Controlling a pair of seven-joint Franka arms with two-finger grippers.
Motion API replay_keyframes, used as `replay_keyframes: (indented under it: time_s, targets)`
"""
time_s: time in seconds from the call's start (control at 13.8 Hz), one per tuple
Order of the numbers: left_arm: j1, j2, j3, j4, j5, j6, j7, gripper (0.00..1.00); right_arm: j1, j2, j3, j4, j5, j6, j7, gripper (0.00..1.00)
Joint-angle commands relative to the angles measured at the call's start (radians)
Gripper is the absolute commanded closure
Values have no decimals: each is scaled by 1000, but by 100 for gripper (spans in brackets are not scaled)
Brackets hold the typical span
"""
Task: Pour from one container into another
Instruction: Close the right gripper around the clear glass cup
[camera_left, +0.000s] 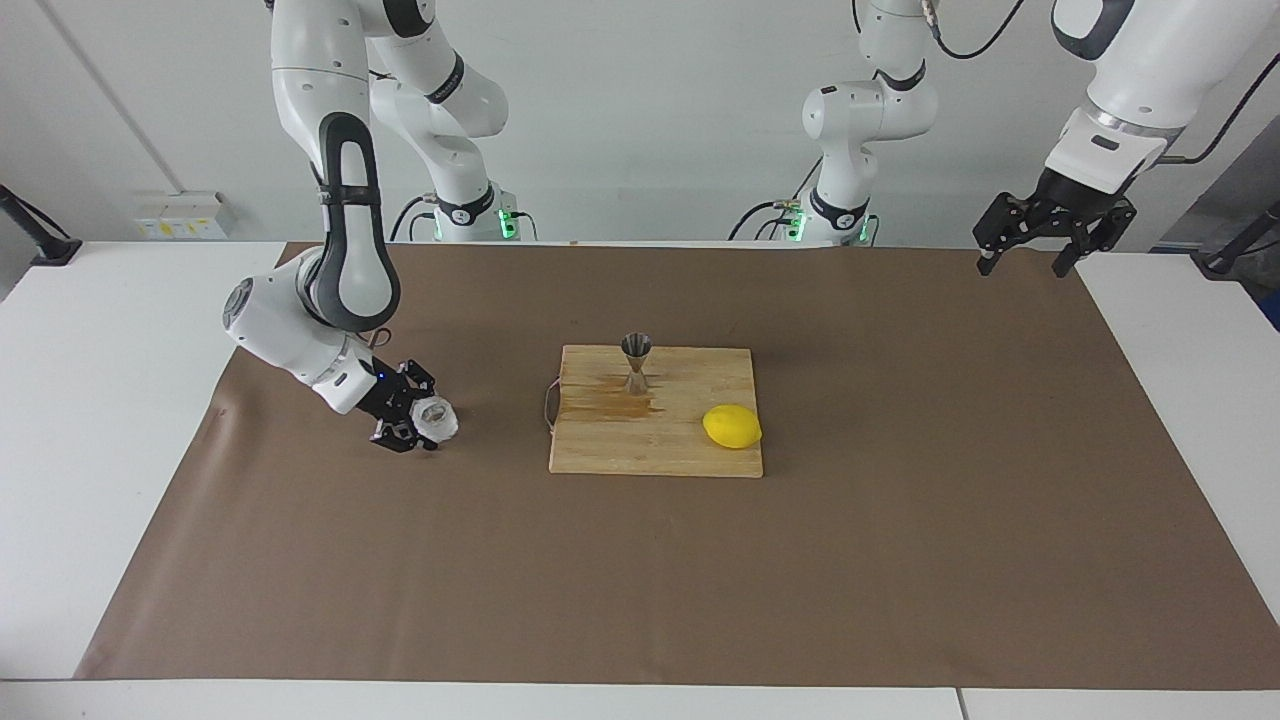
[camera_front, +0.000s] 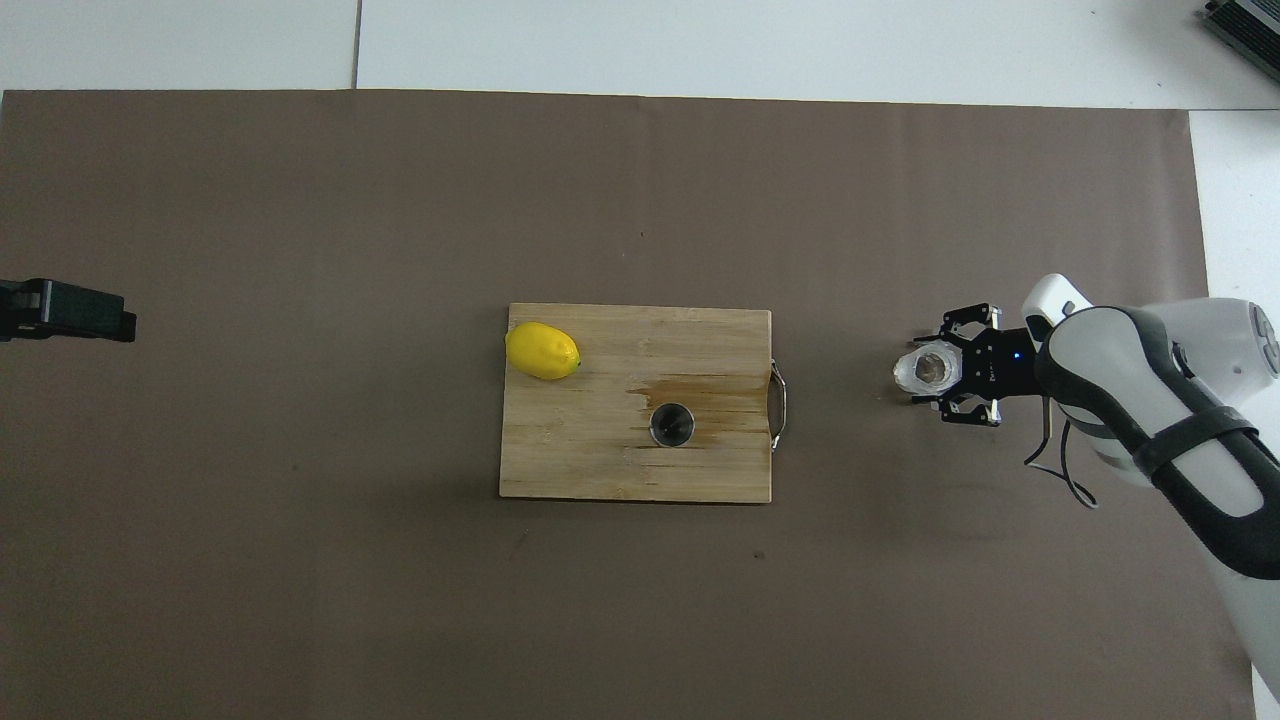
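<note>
Bright, even light; soft shadows

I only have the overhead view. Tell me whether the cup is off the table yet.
Observer: No. The cup sits on the brown paper, with the right gripper low and closing around its sides.
Operator: Report the left gripper; I see just a black sliver.
Observer: The left gripper hangs open, high over the paper's edge at the left arm's end, waiting.
Operator: Check that the jigger is upright.
Observer: The jigger stands upright on the cutting board, one cone up, one down.
</note>
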Motion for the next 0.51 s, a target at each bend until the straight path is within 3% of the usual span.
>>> replay_keyframes:
  time_s: [0.0, 0.43]
  targets:
    - [6, -42, -4, -47, 14, 15, 26, 0, -2, -12, 3, -10, 28, -17, -24, 41]
    - [5, -44, -4, -47, 14, 6, 23, 0, -2, -23, 9, -10, 28, -17, -18, 66]
